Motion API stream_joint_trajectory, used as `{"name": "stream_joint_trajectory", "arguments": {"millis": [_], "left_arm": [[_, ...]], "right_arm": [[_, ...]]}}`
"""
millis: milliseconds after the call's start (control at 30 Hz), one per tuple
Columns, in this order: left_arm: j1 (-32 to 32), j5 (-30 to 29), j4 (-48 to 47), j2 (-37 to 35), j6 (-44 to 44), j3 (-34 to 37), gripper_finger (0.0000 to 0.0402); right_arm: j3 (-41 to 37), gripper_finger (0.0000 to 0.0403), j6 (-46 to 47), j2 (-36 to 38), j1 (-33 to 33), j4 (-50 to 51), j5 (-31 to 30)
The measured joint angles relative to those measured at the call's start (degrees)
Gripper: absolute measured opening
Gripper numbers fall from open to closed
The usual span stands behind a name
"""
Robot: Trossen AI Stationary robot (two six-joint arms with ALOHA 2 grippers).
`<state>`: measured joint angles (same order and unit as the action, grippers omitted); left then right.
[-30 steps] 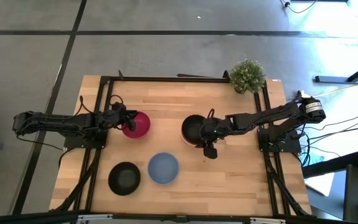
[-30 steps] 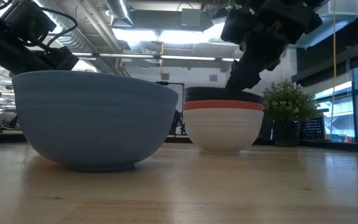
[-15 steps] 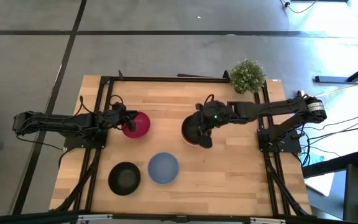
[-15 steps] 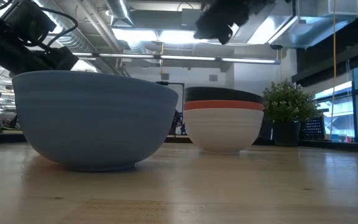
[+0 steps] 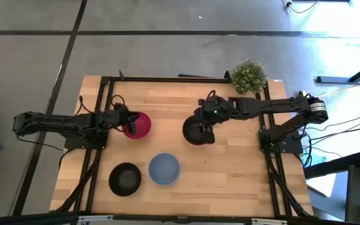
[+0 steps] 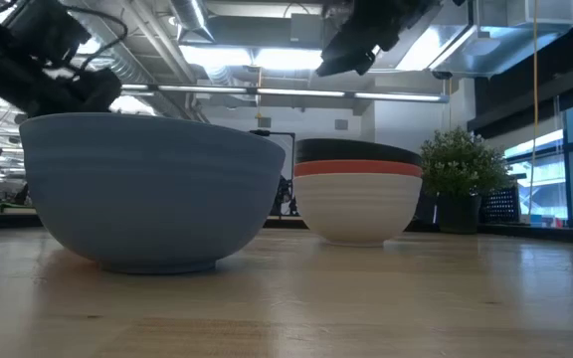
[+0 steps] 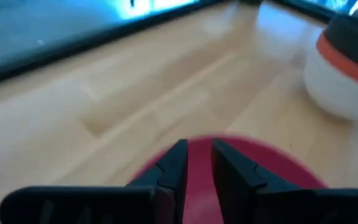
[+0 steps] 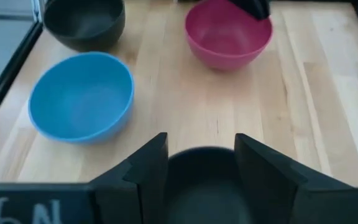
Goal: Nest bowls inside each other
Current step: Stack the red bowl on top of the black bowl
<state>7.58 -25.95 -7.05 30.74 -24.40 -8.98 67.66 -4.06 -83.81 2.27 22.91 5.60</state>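
Observation:
A magenta bowl (image 5: pixel 140 125) sits left of centre, with my left gripper (image 5: pixel 127 124) slightly open over its inside. A stack (image 5: pixel 194 132) of a black bowl in a red one in a white one (image 6: pixel 358 194) rests on its base right of centre. My right gripper (image 5: pixel 205 122) hangs open high above the stack (image 6: pixel 344 52); the right wrist view shows the black bowl (image 8: pixel 201 180) below its spread fingers. A blue bowl (image 5: pixel 164 169) and a second black bowl (image 5: pixel 125 179) stand near the front edge. My left gripper (image 7: pixel 197 165) has nothing between its two fingers, which stand close together. It comes nearly level from the table's left. The magenta bowl rests on the table.
A small green potted plant (image 5: pixel 249 76) stands at the far right corner, behind the stack. The blue bowl (image 6: pixel 152 189) fills the low view's left and hides the magenta bowl there. Bare wood lies between the stack and the front bowls.
My right gripper has left the near right side of the stack's rim, risen well above it and swung toward the far edge, over the stack. The stack has stayed where it was.

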Motion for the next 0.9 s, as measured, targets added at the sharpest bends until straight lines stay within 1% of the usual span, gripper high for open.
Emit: {"name": "stream_joint_trajectory", "arguments": {"millis": [100, 167, 233, 300, 433, 500, 600, 700, 767, 833, 900], "left_arm": [[0.15, -2.88, -0.07, 0.00, 1.90, -3.53, 0.0078], [0.67, -3.54, -0.61, 0.00, 3.48, -6.52, 0.0092], [1.44, -3.43, -3.17, 0.00, 3.70, -10.00, 0.0108], [2.09, -2.85, -8.86, 0.00, 2.57, -14.09, 0.0124], [3.27, 1.01, -26.42, 0.00, 0.48, -23.93, 0.0147], [3.75, 3.73, -32.22, 0.00, -0.54, -28.23, 0.0151], [4.45, 8.48, -38.29, -0.03, -0.56, -33.31, 0.0150], [5.28, 11.01, -45.09, 0.02, -0.59, -36.06, 0.0150], [5.97, 11.39, -50.06, 0.77, -0.61, -36.32, 0.0149], [6.96, 11.03, -54.57, 1.57, -0.60, -36.09, 0.0149], [7.77, 10.14, -55.90, 2.32, -0.58, -35.48, 0.0149]], "right_arm": [[0.00, 0.0186, -1.03, 0.00, 0.00, 1.11, -0.01], [0.00, 0.0186, -1.13, 0.00, 0.24, 1.58, 0.00], [0.00, 0.0186, -1.15, 0.00, 0.68, 2.17, 0.00], [0.00, 0.0186, -1.20, 0.00, 1.35, 2.50, 0.00], [-0.02, 0.0186, -2.59, 0.00, 2.74, 2.81, 0.00], [-0.02, 0.0186, -2.63, 0.00, 3.65, 2.39, 0.00], [-0.02, 0.0186, -2.19, 0.00, 5.28, 1.66, -0.01], [-0.04, 0.0186, -0.55, 0.00, 6.76, -0.09, -0.02], [-0.04, 0.0186, 0.87, 0.00, 7.60, -1.74, -0.02], [-0.04, 0.0186, 2.15, 0.00, 8.17, -3.75, -0.02], [-0.04, 0.0186, 2.80, 0.00, 8.77, -6.19, -0.03]]}}
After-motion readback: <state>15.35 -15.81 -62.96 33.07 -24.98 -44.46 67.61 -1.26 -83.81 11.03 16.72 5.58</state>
